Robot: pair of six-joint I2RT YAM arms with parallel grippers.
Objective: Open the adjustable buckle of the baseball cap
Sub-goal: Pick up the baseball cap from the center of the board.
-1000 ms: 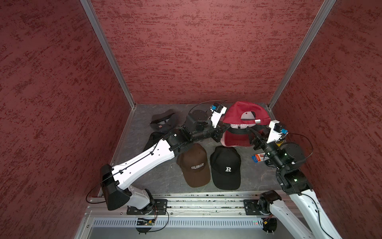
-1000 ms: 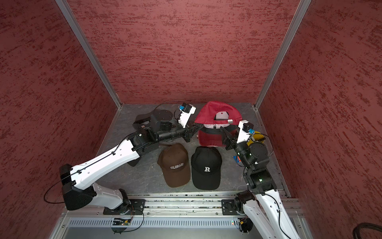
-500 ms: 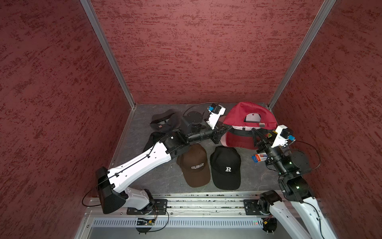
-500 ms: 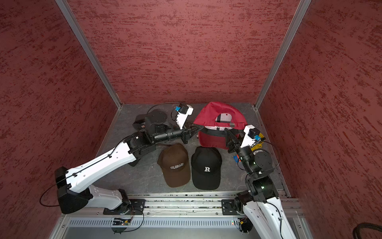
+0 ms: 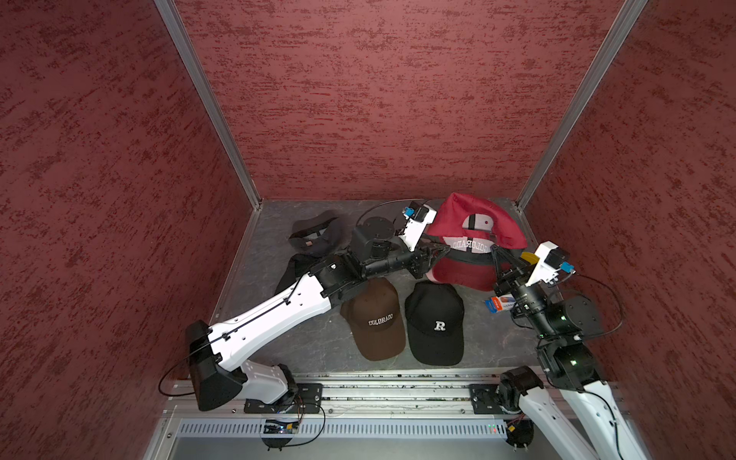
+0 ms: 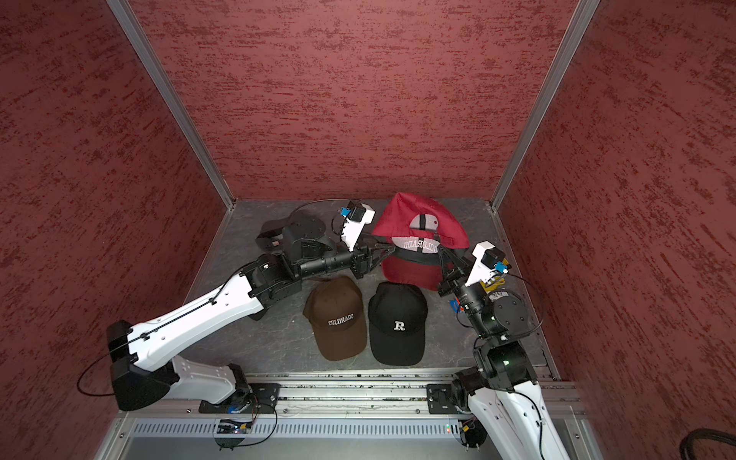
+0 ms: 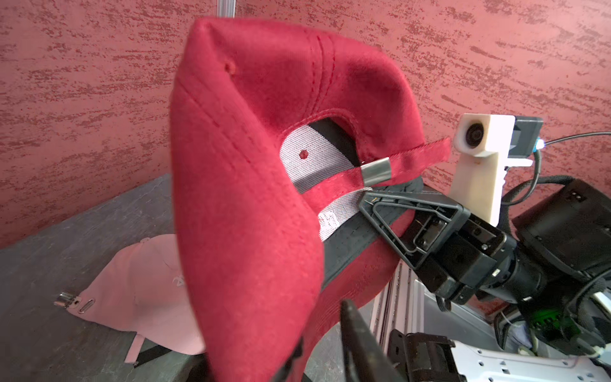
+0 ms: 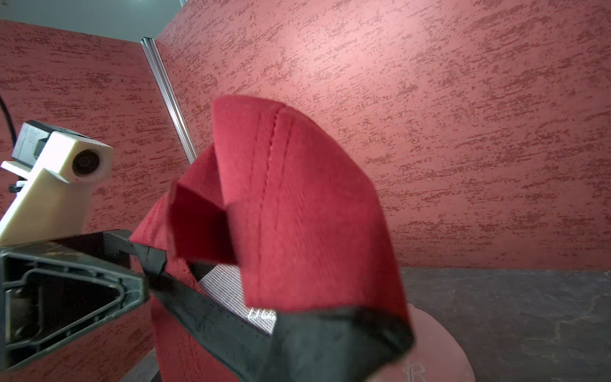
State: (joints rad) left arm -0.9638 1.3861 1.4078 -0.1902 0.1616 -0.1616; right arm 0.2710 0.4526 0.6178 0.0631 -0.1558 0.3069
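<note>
1. Brown cap (image 5: 374,318): "COLORADO" in white letters across the front.
2. Black cap (image 5: 436,322): a single white "R" on the front.
3. Red cap (image 5: 470,215): "COLORADO", seen mirrored, on its white panel.

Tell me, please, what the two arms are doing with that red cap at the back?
The red cap stands raised at the back between both grippers. The right gripper is shut on its black inner band; the left gripper is at the opposite edge, its grip unclear. The metal buckle is not yet open: the strap runs through it. A brown cap and a black cap lie in front, untouched.
</note>
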